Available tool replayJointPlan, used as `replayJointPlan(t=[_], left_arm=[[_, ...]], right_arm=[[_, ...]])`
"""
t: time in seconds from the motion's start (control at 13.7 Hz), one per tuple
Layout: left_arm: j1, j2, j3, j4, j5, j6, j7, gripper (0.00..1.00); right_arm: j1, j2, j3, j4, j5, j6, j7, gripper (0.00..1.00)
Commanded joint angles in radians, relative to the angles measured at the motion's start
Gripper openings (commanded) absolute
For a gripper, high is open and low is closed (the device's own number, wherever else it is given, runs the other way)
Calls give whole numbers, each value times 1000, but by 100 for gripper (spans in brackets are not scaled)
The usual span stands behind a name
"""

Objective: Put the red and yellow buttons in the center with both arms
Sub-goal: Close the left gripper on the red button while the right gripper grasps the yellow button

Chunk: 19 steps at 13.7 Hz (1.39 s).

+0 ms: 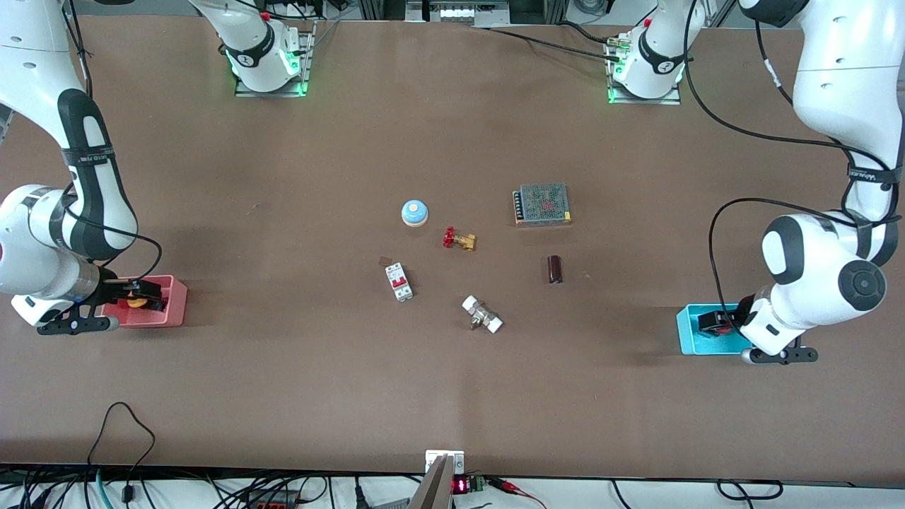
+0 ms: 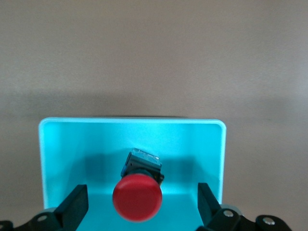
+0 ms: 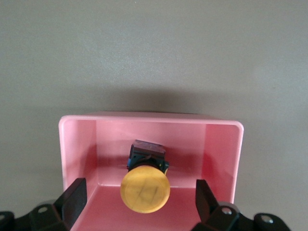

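The red button lies in the cyan bin at the left arm's end of the table. My left gripper is open above the red cap, with a finger to each side, not touching it. In the front view this gripper hovers over the cyan bin. The yellow button lies in the pink bin at the right arm's end. My right gripper is open above it, fingers apart from the cap. In the front view it is over the pink bin, above the yellow button. The center is brown tabletop with other objects on it.
Around the center lie a blue-domed button, a brass valve with a red handle, a white and red breaker, a white-capped fitting, a dark cylinder and a mesh-topped metal box.
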Motion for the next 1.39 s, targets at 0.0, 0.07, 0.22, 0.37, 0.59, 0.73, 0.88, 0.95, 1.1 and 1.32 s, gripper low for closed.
replayJointPlan(t=[0.0,0.07,0.22,0.37,0.59,0.73,0.88,0.95,1.1,1.32], left_arm=[[-2,18,1,20,53,10,0,100],[-2,19,1,20,53,10,0,100],[-2,25,1,20,54,11,-2,97],[-2,25,1,17,54,9,-3,81],[-2,25,1,15,54,3,-5,51],[-2,22,-1,15,54,0,-5,34],[-4,19,-1,15,54,-2,-5,23],[-4,15,-1,17,54,-3,-5,23],[-5,-8,-2,24,54,-25,-7,21],[-8,-63,-13,35,54,-62,-7,21]], right_arm=[[-21,21,14,16,-18,5,-28,100],[-21,25,14,16,-18,9,-35,100],[-21,35,14,19,-18,12,-35,100],[-21,45,14,19,-16,17,-33,100],[-21,54,14,20,-18,26,-35,100],[-19,57,14,20,-16,31,-41,100],[-19,63,14,23,-15,32,-41,100],[-19,63,14,23,-16,32,-41,99],[-18,69,14,23,-16,32,-42,93],[-18,71,14,23,-18,32,-42,84]])
